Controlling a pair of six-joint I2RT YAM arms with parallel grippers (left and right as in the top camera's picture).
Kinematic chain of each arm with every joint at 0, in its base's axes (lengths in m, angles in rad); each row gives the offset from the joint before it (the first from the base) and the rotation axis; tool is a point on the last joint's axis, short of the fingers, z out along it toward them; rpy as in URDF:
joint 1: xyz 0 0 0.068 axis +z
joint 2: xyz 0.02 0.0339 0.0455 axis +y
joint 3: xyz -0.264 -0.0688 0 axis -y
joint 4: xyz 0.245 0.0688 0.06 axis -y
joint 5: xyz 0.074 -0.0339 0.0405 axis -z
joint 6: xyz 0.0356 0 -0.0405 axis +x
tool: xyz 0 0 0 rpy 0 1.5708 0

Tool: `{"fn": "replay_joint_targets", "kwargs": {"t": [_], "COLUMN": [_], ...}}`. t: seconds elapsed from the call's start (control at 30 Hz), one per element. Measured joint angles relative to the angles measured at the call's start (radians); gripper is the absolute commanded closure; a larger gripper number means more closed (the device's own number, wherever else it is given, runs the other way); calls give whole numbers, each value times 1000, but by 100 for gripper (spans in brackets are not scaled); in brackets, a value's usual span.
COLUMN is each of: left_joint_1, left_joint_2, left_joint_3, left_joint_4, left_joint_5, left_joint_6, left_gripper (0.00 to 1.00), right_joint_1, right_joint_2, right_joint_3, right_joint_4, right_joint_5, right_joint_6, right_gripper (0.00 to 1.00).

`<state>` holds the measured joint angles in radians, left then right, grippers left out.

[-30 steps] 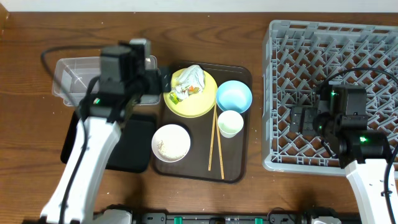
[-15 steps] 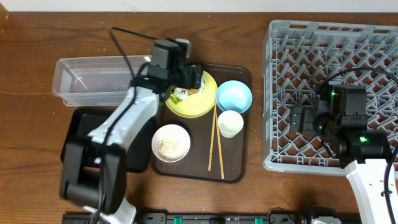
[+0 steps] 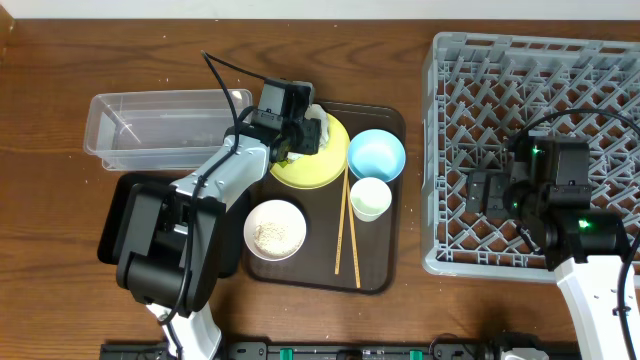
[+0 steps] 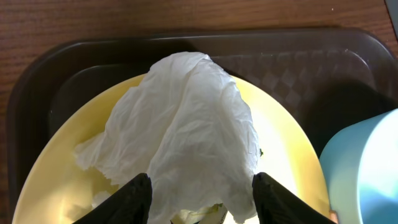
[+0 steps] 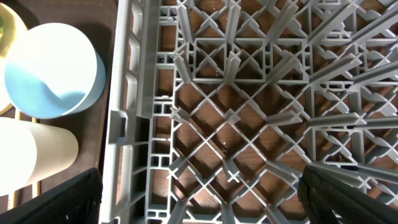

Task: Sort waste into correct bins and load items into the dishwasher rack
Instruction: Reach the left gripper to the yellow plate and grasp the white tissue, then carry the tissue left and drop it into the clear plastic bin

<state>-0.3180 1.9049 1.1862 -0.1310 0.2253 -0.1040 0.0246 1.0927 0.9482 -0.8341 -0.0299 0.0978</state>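
Now: left gripper half open, flanking crumpled napkin on yellow plate, possibly touching; fingertips cut off below.

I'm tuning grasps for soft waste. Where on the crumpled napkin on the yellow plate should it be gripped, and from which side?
Pinch the crumpled napkin at its raised middle fold, from straight above. It heaps up off the yellow plate, so the peak offers loose paper, likely without scraping the plate. The open left pincer straddles its near edge.
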Motion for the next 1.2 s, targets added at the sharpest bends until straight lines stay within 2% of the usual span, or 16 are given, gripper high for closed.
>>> {"fn": "replay_joint_targets", "kwargs": {"t": [0.17, 0.23, 0.67, 0.93, 0.97, 1.0, 1.2], "left_joint_1": [0, -2, -40, -40, -40, -40, -40], "left_joint_2": [0, 0, 6, 18, 18, 18, 0], "left_joint_3": [0, 0, 0, 0, 0, 0, 0], "left_joint_4": [-2, -3, 0, 4, 4, 4, -18], "left_joint_5": [0, 0, -43, -53, -53, -53, -53], "left_joint_6": [1, 3, 1, 1, 1, -2, 1], "left_gripper": [48, 43, 42, 88, 91, 94, 94], "right_joint_1": [0, 0, 0, 0, 0, 0, 0], "right_joint_2": [0, 0, 0, 0, 0, 0, 0], "right_joint_3": [0, 0, 0, 0, 0, 0, 0], "right_joint_4": [-6, -9, -19, -26, -26, -27, -32], "right_joint_5": [0, 0, 0, 0, 0, 0, 0], "right_joint_6": [0, 0, 0, 0, 0, 0, 0], "right_gripper": [1, 1, 1, 1, 1, 1, 1]}}
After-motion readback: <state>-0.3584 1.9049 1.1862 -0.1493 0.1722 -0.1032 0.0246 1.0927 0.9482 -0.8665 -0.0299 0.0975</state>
